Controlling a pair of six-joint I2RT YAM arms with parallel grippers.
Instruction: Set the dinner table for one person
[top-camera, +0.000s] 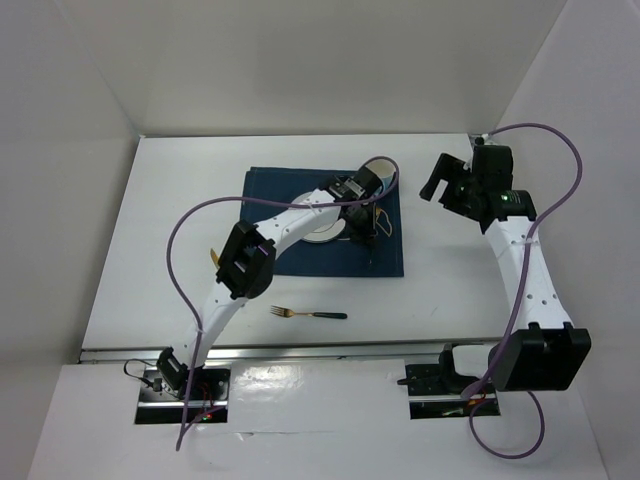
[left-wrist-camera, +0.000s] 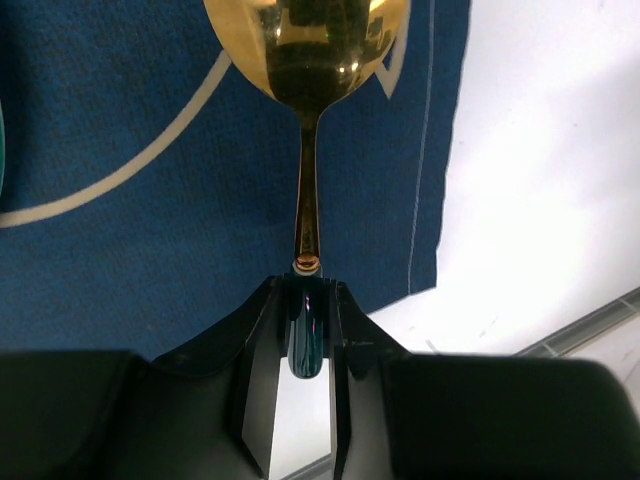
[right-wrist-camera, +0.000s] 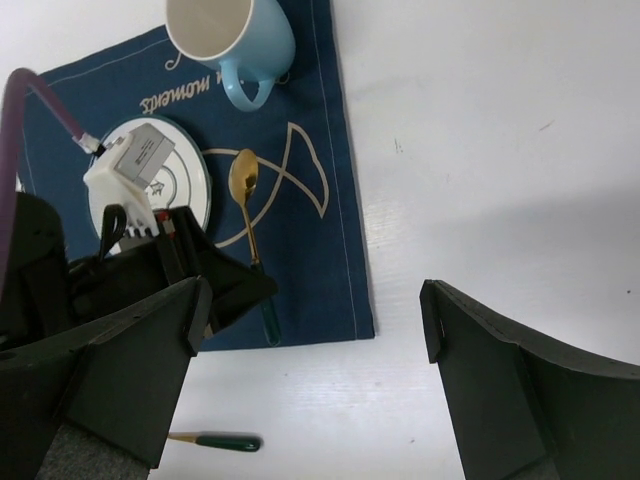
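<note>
My left gripper is shut on the dark green handle of a gold spoon. The spoon's bowl points away from me over the navy placemat. In the top view this gripper reaches across the placemat, right of the white plate. I cannot tell whether the spoon touches the cloth. A light blue cup stands at the placemat's far right corner. My right gripper hangs open and empty above the white dinner table, right of the placemat.
A gold fork with a green handle lies on the bare table in front of the placemat; its handle end shows in the right wrist view. A metal rail runs along the near edge. White walls enclose the table.
</note>
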